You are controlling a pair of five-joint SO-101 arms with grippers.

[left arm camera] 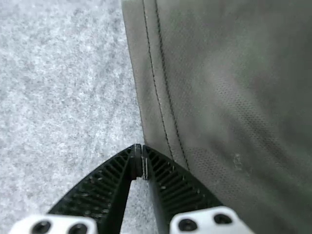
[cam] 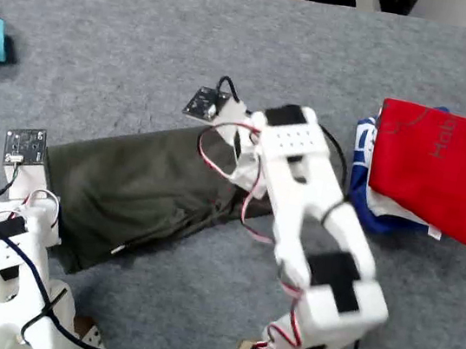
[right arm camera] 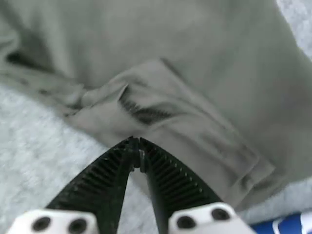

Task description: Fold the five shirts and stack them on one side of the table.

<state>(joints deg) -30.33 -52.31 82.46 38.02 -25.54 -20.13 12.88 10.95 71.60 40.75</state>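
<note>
Your left pincer (left arm camera: 138, 161), tips together with nothing between, sits at the hem of the olive-green cloth shirt (cam: 140, 182) lying mid-desk. Your right pincer (right arm camera: 135, 148), equally closed and empty, is over its opposite, rumpled edge.

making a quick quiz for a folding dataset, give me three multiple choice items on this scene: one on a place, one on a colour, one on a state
1. Where does the red shirt lie?
A) on the blue shirt
B) draped over an arm
C) in a gripper

2. What colour is the shirt between the two arms?
A) teal
B) olive green
C) white

3. How is the left gripper?
A) wide open
B) shut
C) clamped on a red sleeve

Answers:
1 A, since blue cloth pokes out from beneath the red one.
2 B, since the high view and both wrist views show olive cloth.
3 B, since its fingertips meet right at the stitched hem.
</note>
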